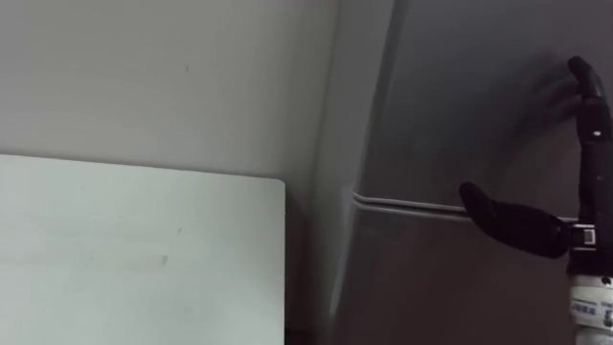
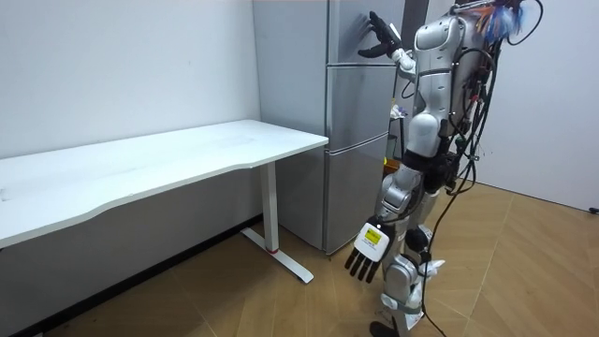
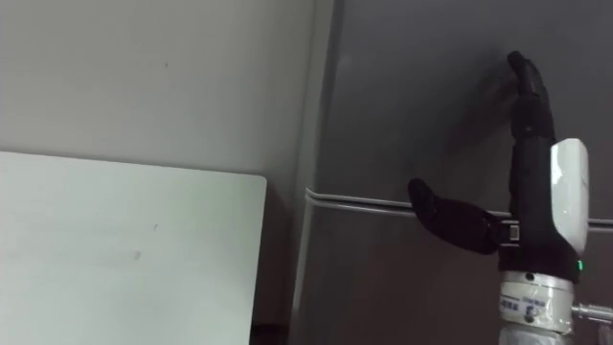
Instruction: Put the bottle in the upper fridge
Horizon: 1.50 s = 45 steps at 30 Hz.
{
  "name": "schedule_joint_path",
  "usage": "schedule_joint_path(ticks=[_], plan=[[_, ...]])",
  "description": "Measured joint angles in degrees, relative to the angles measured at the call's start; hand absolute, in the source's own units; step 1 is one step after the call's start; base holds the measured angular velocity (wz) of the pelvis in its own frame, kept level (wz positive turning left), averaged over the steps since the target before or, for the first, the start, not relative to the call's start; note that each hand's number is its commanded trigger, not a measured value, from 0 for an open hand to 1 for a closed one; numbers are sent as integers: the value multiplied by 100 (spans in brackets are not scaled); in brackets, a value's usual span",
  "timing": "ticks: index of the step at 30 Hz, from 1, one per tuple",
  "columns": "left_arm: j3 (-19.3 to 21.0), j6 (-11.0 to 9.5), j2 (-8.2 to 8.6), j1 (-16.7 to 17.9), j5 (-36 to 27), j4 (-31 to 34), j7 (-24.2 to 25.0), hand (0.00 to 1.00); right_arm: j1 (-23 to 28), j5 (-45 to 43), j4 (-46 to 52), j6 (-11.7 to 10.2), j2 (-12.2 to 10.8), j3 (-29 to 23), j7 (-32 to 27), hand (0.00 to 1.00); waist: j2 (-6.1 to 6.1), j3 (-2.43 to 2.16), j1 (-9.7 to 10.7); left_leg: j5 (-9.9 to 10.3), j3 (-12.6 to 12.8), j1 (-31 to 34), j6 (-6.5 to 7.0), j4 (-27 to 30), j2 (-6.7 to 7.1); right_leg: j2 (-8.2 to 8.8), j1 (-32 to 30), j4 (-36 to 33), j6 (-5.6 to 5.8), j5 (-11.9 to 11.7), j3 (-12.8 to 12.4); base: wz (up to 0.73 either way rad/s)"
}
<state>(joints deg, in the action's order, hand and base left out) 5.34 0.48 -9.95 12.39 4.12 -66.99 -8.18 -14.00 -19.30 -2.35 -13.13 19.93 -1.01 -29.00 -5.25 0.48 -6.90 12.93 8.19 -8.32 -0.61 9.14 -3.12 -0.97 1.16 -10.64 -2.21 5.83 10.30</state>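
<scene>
Right eye view: our right hand [image 3: 532, 182] is held edge-on, fingers bent at the tips, in front of the closed upper fridge door [image 3: 421, 86]. Our left hand [image 2: 367, 251] hangs slack and empty, off the fridge. We cannot tell where the bottle is. We should press squarely, near the door's free edge.

The fridge [image 3: 383, 268] ran past the top and bottom edges of both eye views, and the room view cut off its top. Against the fridge's front, the right hand [image 1: 592, 182] was clipped by the left eye view's right edge. Beside the fridge, the table [image 1: 144, 249] was cut by the left and lower edges. The fridge's inside was hidden behind its shut front.
</scene>
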Motion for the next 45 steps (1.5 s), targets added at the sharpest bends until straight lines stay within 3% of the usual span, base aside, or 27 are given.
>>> schedule_joint_path(ticks=[3, 11, 16, 25, 29, 30, 35, 39, 43, 45], plan=[[-7, 19, -10, -18, 0, 3, 5, 0, -166, -120, -315, -6, 0, 40, -18, 0, -12, 4, -38, -15, -3, 0, -14, 49, -4, 21, 5, -4, 5, 2, -11, 0], [-118, 313, -20, -42, 1, 185, 38, 0, -302, -169, -829, 8, 9, 92, -96, 0, -4, 0, -142, -51, -99, 100, -33, 175, -4, 51, 4, -17, -23, -53, 91, 7], [-114, 327, -20, -36, 3, 186, 30, 0, -301, -181, -880, 69, 9, 129, -85, 0, -4, -1, -142, -88, -100, 109, -57, 176, -1, 56, -1, -19, -28, -72, 91, 1], [-95, 322, -20, 93, -12, 187, 40, 0, -273, -161, -822, 23, 29, 90, -90, 0, 7, -28, 56, -87, -224, 191, -44, 236, 22, 83, -7, -4, -28, -76, 161, 5], [19, 264, -24, 161, -5, 199, 155, 0, -83, -103, -822, -128, 49, -137, -84, 0, 4, -138, 112, -99, -315, 242, -23, 237, 49, 94, 11, 26, -12, -85, 262, 14], [51, 245, -32, 201, -3, 234, 156, 0, -34, -85, -823, -130, 66, -211, -84, 0, 0, -141, 131, -107, -339, 241, -12, 230, 61, 99, 8, 16, -17, -81, 283, 14], [184, 163, -52, 356, -6, 288, 144, 0, 43, 451, -1309, 64, 74, -790, -219, 0, -16, -123, 296, -106, -380, 179, 12, 205, 77, 120, 93, 12, 26, -34, 344, 9], [413, 140, -38, 419, 5, 287, 165, 0, 313, 1308, -1504, 222, 97, -1589, -289, 0, -48, -63, 494, -106, -420, 192, 15, 162, 83, 161, 69, 26, 42, 21, 390, 6], [646, 125, -19, 497, 5, 300, 244, 0, 419, 1710, -1523, 272, 130, -2081, -437, 0, -51, -60, 642, -112, -367, 237, 5, 110, 72, 130, -21, 2, 29, 23, 323, -10], [694, 89, -29, 494, 1, 308, 238, 0, 421, 2194, -1674, 270, 302, -2139, -670, 0, -19, -61, 719, -112, -340, 229, 5, 71, 68, 84, -42, 8, -21, -7, 290, -3]])
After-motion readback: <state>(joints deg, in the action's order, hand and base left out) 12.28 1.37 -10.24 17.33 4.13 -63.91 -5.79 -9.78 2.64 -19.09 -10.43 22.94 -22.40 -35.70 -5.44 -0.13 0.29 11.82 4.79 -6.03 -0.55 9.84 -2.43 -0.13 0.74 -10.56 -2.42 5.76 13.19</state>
